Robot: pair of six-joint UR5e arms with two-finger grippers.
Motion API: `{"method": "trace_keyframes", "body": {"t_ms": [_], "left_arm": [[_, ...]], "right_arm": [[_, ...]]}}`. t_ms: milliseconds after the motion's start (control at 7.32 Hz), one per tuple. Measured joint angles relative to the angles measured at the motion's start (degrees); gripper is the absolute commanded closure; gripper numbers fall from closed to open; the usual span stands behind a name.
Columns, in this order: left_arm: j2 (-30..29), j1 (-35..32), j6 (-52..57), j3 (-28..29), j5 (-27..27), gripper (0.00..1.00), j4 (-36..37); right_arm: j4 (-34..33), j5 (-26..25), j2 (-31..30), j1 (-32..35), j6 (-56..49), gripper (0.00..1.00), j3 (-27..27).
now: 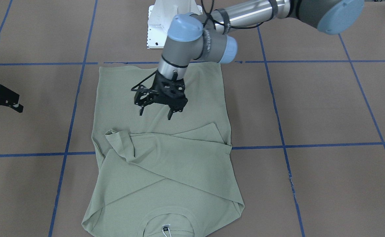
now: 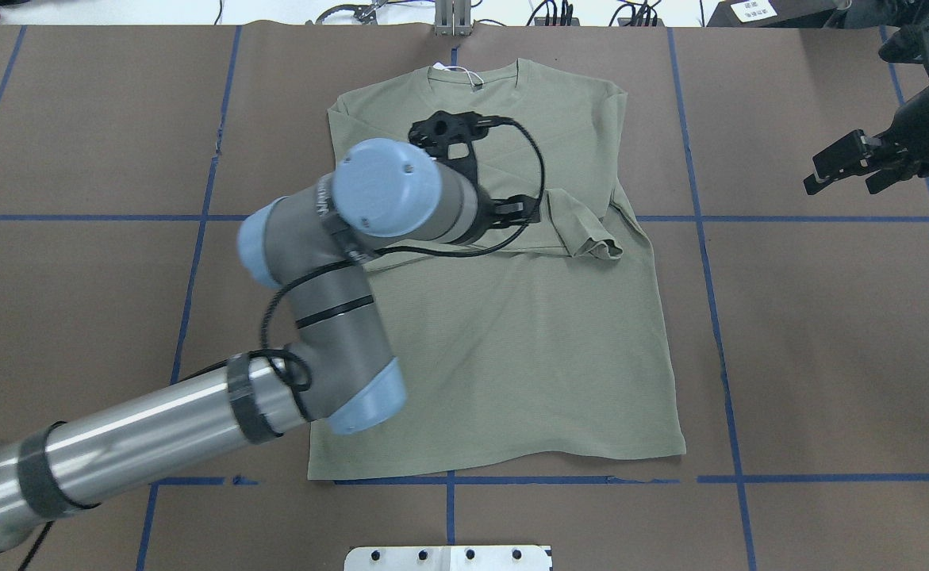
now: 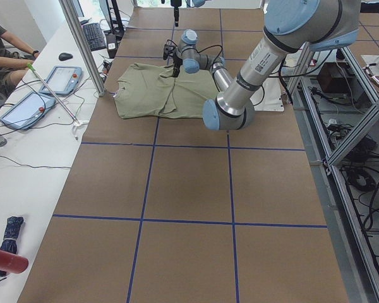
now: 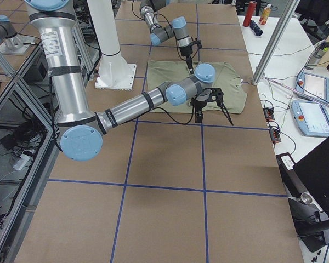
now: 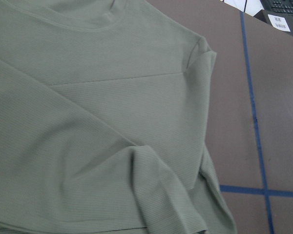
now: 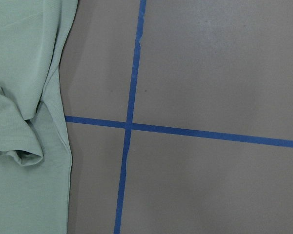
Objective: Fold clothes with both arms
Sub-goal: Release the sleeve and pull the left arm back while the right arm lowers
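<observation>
Folding step: sleeves (image 2: 583, 230) in, body fold pending.
Shirt (image 2: 512, 357): flat, collar (image 2: 476, 70) at 12 o'clock.
Left gripper (image 1: 155, 114): fingers spread, empty, above chest.
Right gripper (image 2: 845, 170): fingers spread, empty, 2 o'clock off shirt.
Next: likely grasp hem (image 2: 496, 464), 6 o'clock.

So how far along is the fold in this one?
Partway. Done: the shirt lies flat with both sleeves folded across the chest, one cuff bunched. In hand: nothing gripped; the left gripper hangs open over the shirt, the right gripper open over bare table. Left: folding the body, hem to collar.
</observation>
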Motion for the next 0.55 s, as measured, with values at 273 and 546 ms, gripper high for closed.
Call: {"method": "trace_keyframes", "body": {"t_ms": [273,546], "left_arm": [[11.14,-1.89,3.99,-12.9,-2.5,0.0,1.31],[16.62,-5.45,7.05,-16.26,-11.33,0.0,1.23]], "right_arm": [[0.51,-0.64,-0.81,-0.8,1.08,0.0,1.37],[0.68,-3.7,-2.89,-1.63,2.26,0.0,3.05]]}}
